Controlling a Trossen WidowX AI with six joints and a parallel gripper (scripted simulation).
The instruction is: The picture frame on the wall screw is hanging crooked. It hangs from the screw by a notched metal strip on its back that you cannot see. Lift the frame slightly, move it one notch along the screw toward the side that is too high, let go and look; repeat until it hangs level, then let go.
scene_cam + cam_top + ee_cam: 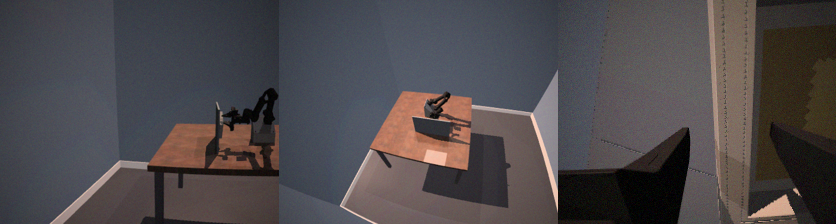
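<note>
The picture frame (221, 118) (735, 90) hangs on the robot's side of an upright panel. In the wrist view its pale side bar runs nearly upright, leaning slightly, with the dark brown picture to its right. Whether the whole frame is level cannot be told. The screw and the notched strip are hidden. My gripper (729, 131) (224, 119) is open, with one fingertip on each side of the side bar and gaps on both sides. In the top view the panel hides the frame.
The upright panel (431, 127) (217, 132) stands on the brown table (396, 129) (179, 144) in front of the arm's base (262, 138). A pale square (435, 157) lies near the table edge behind the panel. A bright triangular patch (778, 207) shows low in the wrist view.
</note>
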